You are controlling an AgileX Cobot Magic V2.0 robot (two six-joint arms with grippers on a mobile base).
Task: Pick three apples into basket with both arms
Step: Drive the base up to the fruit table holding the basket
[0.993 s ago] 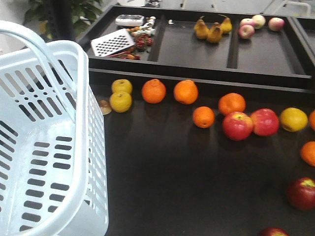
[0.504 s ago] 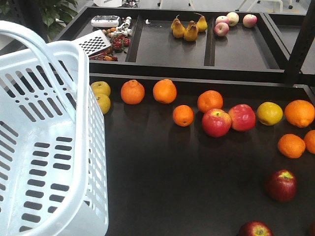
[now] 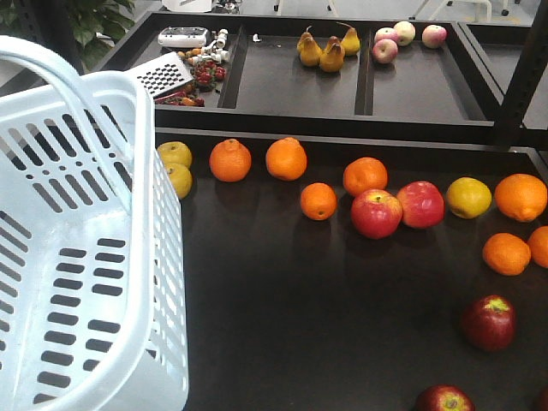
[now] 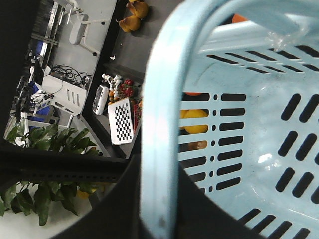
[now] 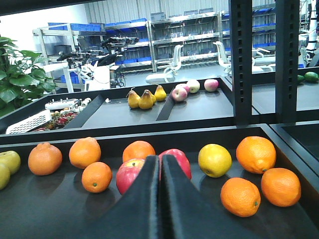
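The pale blue basket (image 3: 168,282) fills the left of the front view, and no fruit shows inside it. My left gripper (image 4: 159,211) is shut on the basket's loop handle (image 4: 158,124), with a black finger on each side of the bar. Three dark maroon apples lie at the near right of the black tabletop, one (image 3: 489,322) further back, one (image 3: 443,400) cut by the bottom edge and one just showing in the bottom right corner. My right gripper (image 5: 160,159) is shut with nothing in it, hovering low before the row of fruit. Neither gripper shows in the front view.
Two brighter red apples (image 3: 376,213) (image 3: 420,204) sit mid-table among several oranges (image 3: 318,201) and yellow fruit (image 3: 468,197). Behind a raised black edge (image 3: 342,128) are trays with pears (image 3: 325,50), small pink apples (image 3: 402,34) and a grater (image 3: 169,77). A black post (image 3: 527,77) stands at the right.
Over the first half second the front view swung right: the fruit slid left in the picture and the dark apples came further into sight. Since then nothing has moved. The basket stays held.
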